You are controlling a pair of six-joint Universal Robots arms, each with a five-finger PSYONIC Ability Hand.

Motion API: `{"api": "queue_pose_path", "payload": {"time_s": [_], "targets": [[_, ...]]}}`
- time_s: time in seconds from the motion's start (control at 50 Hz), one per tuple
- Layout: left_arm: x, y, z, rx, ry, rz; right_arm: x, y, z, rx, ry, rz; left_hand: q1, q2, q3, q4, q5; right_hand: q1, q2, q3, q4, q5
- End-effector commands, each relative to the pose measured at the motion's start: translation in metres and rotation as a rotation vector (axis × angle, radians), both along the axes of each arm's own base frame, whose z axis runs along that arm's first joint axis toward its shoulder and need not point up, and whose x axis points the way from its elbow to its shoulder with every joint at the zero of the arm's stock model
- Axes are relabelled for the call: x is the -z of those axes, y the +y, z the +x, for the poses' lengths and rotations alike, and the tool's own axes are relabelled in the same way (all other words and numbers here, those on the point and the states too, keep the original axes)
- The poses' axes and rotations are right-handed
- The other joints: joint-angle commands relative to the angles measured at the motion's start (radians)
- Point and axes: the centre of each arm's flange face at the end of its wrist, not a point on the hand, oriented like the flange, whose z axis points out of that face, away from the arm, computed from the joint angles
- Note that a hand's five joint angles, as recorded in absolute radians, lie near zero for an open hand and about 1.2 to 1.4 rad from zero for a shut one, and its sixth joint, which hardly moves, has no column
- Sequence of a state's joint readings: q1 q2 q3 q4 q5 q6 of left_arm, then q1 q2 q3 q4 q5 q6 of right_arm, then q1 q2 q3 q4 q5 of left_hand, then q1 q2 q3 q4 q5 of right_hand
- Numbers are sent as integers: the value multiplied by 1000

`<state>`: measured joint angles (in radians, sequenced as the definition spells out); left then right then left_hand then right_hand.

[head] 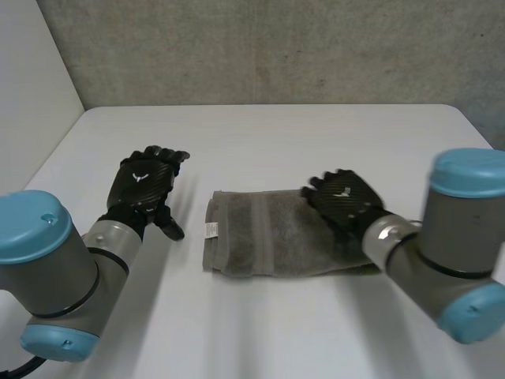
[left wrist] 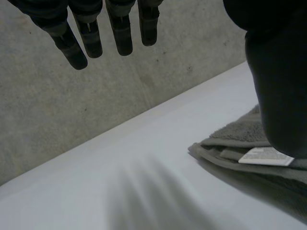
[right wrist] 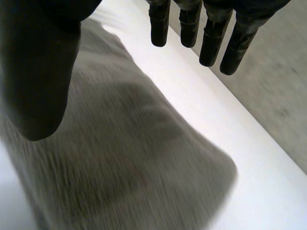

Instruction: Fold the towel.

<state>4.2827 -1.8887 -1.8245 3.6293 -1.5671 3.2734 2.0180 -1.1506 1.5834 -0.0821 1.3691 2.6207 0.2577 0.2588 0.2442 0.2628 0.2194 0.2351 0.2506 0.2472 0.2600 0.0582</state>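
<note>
Right, folded grey towel point(head: 276, 237) lies flat on the white table point(head: 276, 134), with a small white label point(head: 211, 230) at its end nearer the left hand point(head: 144, 184). Left hand hovers beside that end, apart from the towel, fingers straight and spread, holding nothing. Right hand point(head: 346, 199) is over the towel's opposite end, fingers loosely extended, thumb apart, nothing gripped; contact with the towel can't be made out.
</note>
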Motion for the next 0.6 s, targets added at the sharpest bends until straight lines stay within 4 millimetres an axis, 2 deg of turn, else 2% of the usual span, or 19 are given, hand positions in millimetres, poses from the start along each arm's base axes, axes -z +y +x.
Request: {"api": "queue_pose_path", "payload": {"time_s": [0.02, 0.06, 0.12, 0.16, 0.18, 0.2, 0.28, 0.34, 0.36, 0.38, 0.4, 0.42, 0.44, 0.46, 0.5, 0.52, 0.54, 0.56, 0.6], "targets": [[9, 1, -1, 3, -4, 24, 25, -1, -39, 39, -1, 67, -79, -81, -66, -85, -216, 88, 72, 76, 63, 90], [9, 2, -1, 5, -5, 25, 34, -3, -48, 51, -1, 71, -79, -81, -66, -85, -216, 307, 291, 295, 282, 309], [11, 4, -3, 12, -7, 30, 38, -4, -51, 57, -2, 68, -79, -81, -66, -85, -216, 431, 416, 419, 406, 434], [11, 4, -3, 12, -8, 31, 41, -8, -55, 74, -4, 53, -79, -81, -66, -85, -216, 808, 792, 796, 783, 810], [12, 5, -2, 12, -10, 35, 41, -8, -55, 74, -4, 53, -79, -81, -66, -85, -216, 810, 794, 798, 785, 812], [12, 5, -2, 12, -10, 35, 42, -11, -57, 82, -5, 50, -79, -81, -66, -85, -216, 1118, 1102, 1106, 1093, 1120], [7, 6, -2, 9, -5, 27, 39, -19, -65, 123, -1, 38, -79, -81, -66, -85, -216, 1161, 1146, 1149, 1136, 1163], [-4, 9, -4, 22, 8, 1, 25, -26, -70, 139, 14, -13, -79, -81, -66, -85, -216, 1161, 1146, 1149, 1136, 1163], [-4, 10, -4, 22, 8, 1, 11, -28, -71, 136, 27, -71, -79, -81, -66, -85, -216, 1161, 1146, 1149, 1136, 1163], [-15, 11, -5, 28, 22, -28, -3, -28, -69, 118, 46, -121, -79, -81, -66, -85, -216, 1161, 1146, 1149, 1136, 1163], [-25, 13, -6, 33, 34, -54, -3, -28, -69, 118, 46, -121, -79, -81, -66, -85, -216, 1161, 1146, 1149, 1136, 1163], [-25, 13, -6, 33, 34, -54, -16, -26, -67, 99, 63, -158, -79, -81, -66, -85, -216, 1161, 1146, 1149, 1136, 1163], [-34, 14, -7, 36, 48, -78, -23, -28, -66, 90, 81, -172, -79, -81, -66, -85, -216, 1161, 1146, 1149, 1136, 1163], [-41, 14, -7, 37, 57, -98, -23, -28, -66, 89, 81, -172, -79, -81, -66, -85, -216, 1161, 1146, 1149, 1136, 1163], [-48, 15, -9, 43, 69, -117, -29, -27, -59, 60, 92, -178, -79, -81, -66, -85, -216, 1161, 1146, 1149, 1136, 1163], [-48, 15, -9, 44, 69, -118, -34, -20, -43, 4, 93, -179, -79, -81, -66, -85, -216, 1161, 1146, 1149, 1136, 1163], [-57, 16, -11, 50, 82, -143, -37, -8, -19, -87, 86, -182, -77, -78, -63, -82, -213, 1161, 1146, 1149, 1136, 1163], [-63, 17, -13, 54, 93, -158, -37, -7, -19, -88, 86, -182, -77, -78, -63, -82, -213, 1161, 1146, 1149, 1136, 1163], [-67, 16, -15, 58, 99, -166, -41, 18, 29, -252, 74, -207, -74, -75, -60, -79, -210, 1161, 1146, 1149, 1136, 1163]]}}
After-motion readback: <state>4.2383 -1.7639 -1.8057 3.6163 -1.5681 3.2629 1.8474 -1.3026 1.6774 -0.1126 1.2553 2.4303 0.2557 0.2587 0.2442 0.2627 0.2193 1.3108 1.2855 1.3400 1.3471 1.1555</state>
